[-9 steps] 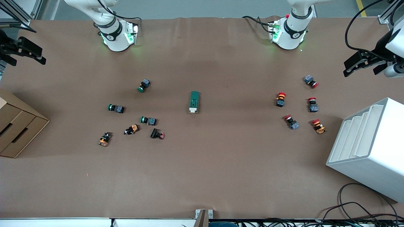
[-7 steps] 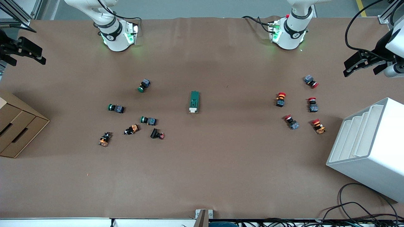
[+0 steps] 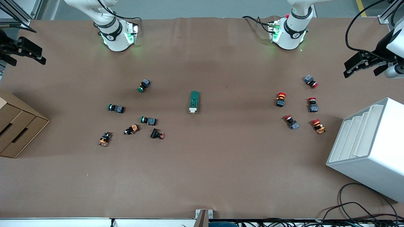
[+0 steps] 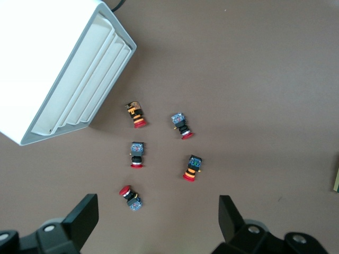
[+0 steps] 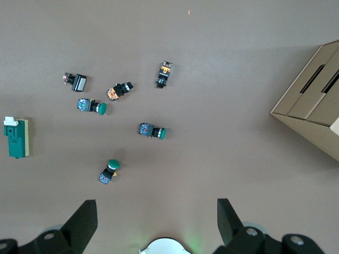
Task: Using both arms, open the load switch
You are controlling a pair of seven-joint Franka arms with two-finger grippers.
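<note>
On my front view, nearest the camera stand the white stepped bin [image 3: 369,148] at the left arm's end of the table and the cardboard drawer box [image 3: 15,126] at the right arm's end. Farther up, I see the load switch [image 3: 194,101] lying flat on the brown table [image 3: 202,173] near its middle, white lever end nearer the camera, touching nothing. Green-capped push buttons [image 3: 147,120] lie scattered toward the right arm's end, red-capped push buttons [image 3: 281,99] toward the left arm's end. The left gripper [image 3: 363,64] hangs over the table edge above the bin, fingers spread wide, empty. The right gripper [image 3: 23,52] hangs over its table edge, fingers likewise spread, empty.
</note>
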